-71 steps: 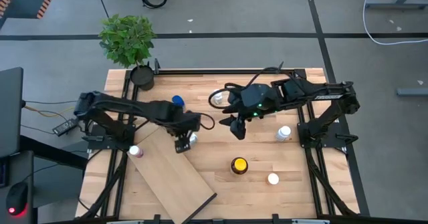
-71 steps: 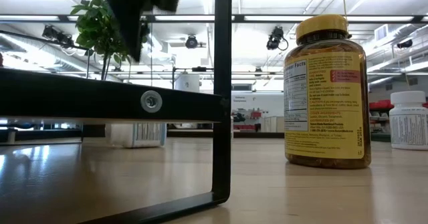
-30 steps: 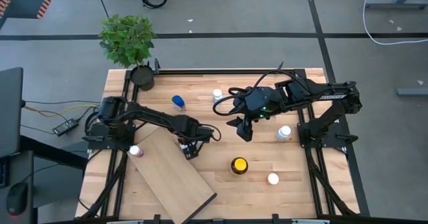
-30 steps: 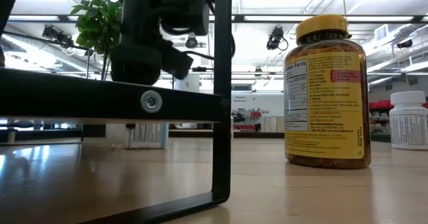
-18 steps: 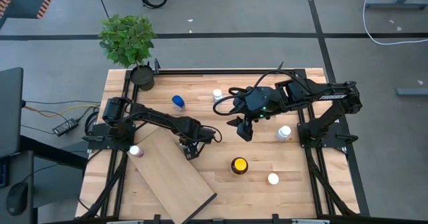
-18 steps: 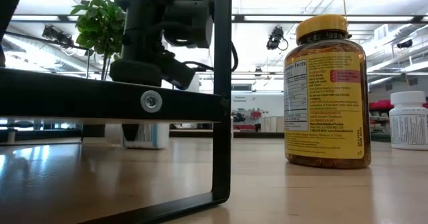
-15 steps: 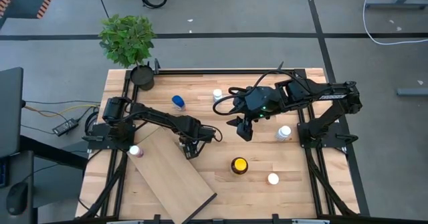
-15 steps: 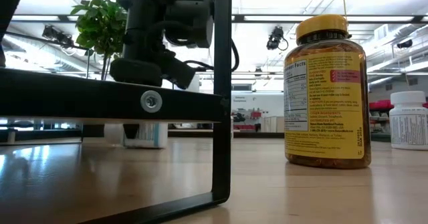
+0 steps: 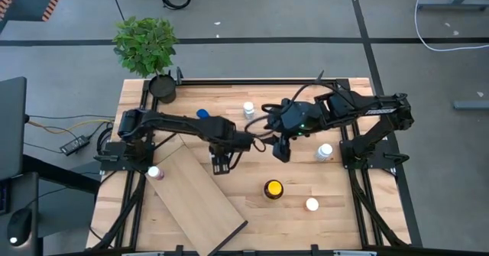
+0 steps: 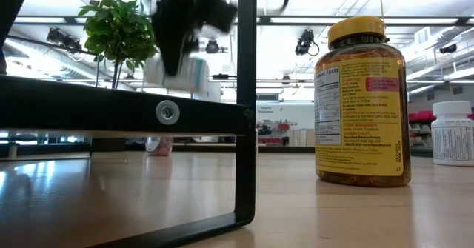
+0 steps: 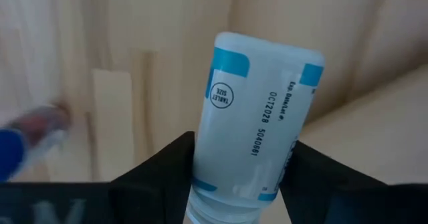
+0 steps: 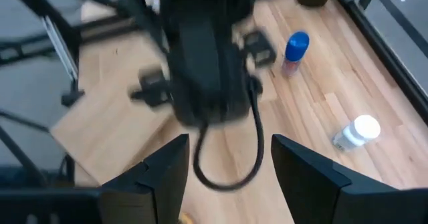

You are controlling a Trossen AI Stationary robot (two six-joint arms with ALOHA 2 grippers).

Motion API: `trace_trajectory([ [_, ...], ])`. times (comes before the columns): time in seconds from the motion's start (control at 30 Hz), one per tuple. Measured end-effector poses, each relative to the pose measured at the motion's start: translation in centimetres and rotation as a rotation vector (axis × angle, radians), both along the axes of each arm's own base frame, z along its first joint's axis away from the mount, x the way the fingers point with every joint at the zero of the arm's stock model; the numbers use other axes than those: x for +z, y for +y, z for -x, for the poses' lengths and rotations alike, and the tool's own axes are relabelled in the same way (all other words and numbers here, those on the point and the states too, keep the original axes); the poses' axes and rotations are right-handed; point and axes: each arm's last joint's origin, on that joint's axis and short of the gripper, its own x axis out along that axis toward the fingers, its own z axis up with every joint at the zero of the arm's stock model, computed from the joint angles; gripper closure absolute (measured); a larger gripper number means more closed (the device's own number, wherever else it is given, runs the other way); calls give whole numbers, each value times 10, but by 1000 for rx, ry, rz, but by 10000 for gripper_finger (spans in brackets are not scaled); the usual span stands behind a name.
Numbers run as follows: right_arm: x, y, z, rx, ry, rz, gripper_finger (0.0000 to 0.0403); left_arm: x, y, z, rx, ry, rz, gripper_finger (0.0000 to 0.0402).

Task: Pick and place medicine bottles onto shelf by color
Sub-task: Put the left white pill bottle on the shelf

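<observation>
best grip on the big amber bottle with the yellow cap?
The amber bottle stands upright with open tabletop around it. Likely come straight down and pinch the yellow cap, or close across the round body just under it. The free right gripper hovers nearest.

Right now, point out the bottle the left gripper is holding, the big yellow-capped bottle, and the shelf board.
White bottle with blue label (image 11: 257, 127): left wrist view, on its label side.
Yellow-capped amber bottle (image 10: 361, 100): low view, on its label.
Shelf board (image 9: 200, 202): high view, on its bare pale top.
</observation>
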Motion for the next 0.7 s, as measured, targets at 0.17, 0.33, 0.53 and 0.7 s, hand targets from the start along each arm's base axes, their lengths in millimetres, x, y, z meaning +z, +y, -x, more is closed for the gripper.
trace_trajectory([
  [0.17,12,-3,29,-27,13,-32,184,57,1,16,-33,-154,51,215],
  [0.33,38,-2,46,-51,-181,-39,182,110,6,43,-7,-387,115,228],
  [0.53,46,8,22,3,-351,-2,154,159,15,65,78,-699,154,216],
  [0.7,36,12,-14,8,-412,4,115,166,16,73,85,-734,157,224],
])
